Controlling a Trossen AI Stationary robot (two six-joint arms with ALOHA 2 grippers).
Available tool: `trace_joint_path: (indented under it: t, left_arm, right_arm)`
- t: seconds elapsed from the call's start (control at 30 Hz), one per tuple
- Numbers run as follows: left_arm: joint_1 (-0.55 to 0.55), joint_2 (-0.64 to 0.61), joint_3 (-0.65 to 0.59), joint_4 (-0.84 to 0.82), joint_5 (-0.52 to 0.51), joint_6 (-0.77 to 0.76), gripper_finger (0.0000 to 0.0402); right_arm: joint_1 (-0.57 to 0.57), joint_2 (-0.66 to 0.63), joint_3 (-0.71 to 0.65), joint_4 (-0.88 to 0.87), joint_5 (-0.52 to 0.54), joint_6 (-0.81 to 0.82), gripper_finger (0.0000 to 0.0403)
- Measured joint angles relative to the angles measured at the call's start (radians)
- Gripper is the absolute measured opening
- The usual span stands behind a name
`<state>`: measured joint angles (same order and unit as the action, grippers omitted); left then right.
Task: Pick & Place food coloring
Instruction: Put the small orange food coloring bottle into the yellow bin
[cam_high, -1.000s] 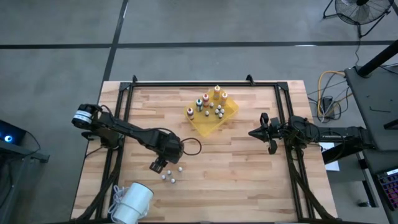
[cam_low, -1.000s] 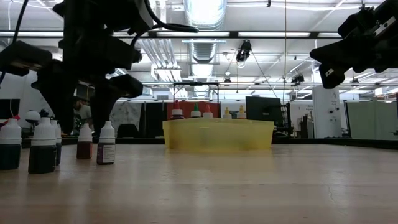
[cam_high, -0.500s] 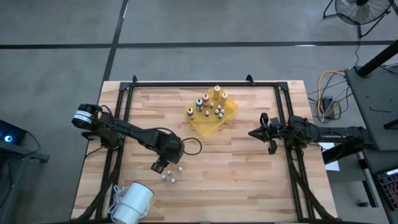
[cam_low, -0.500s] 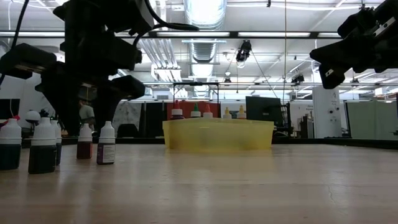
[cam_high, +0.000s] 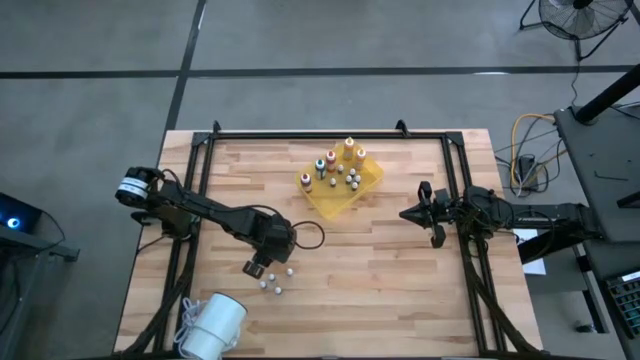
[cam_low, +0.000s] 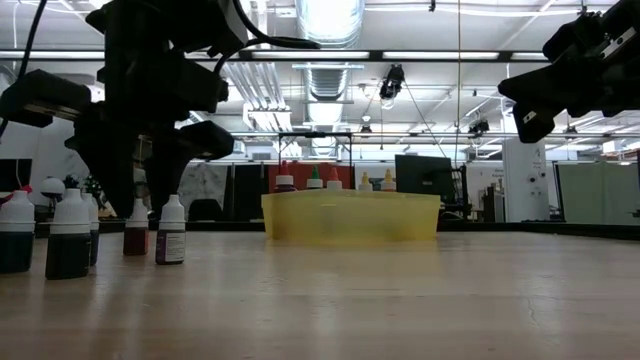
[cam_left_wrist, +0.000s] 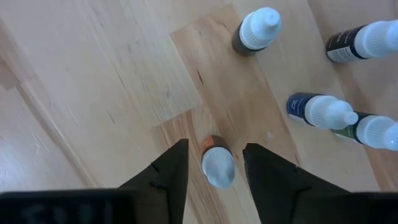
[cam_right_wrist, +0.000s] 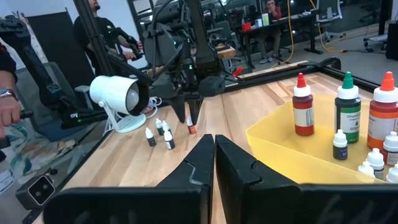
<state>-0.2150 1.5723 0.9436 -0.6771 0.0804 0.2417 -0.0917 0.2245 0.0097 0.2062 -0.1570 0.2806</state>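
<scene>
The left gripper (cam_left_wrist: 216, 163) stands over a small white-capped bottle (cam_left_wrist: 217, 165), fingers open either side, not touching it. The right gripper (cam_right_wrist: 214, 144), closed, hovers beside the yellow tray (cam_high: 362, 188).

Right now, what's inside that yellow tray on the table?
The yellow tray holds taller dropper bottles with red, green and orange caps, plus small white-capped bottles. The tray's near wall hides the bottom of some of them.

We see a translucent yellow tray (cam_high: 364, 190) on a pale striped wood table (cam_high: 400, 280), white-capped small bottles (cam_left_wrist: 218, 164) with dark or reddish bodies, and red, green and orange bottle caps (cam_right_wrist: 301, 81).
</scene>
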Motion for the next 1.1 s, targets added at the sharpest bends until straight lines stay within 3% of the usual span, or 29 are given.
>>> trace_joint_path:
  t: [0.77,1.1]
  left_arm:
    - [0.000,0.000,-0.016,-0.012,0.001,-0.001,0.0115]
    - [0.003,0.001,-0.016,-0.011,0.008,-0.009,0.0058]
  right_arm:
    - [0.000,0.000,0.000,0.000,0.000,0.000,0.0009]
    - [0.000,0.000,0.000,0.000,0.000,0.000,0.0009]
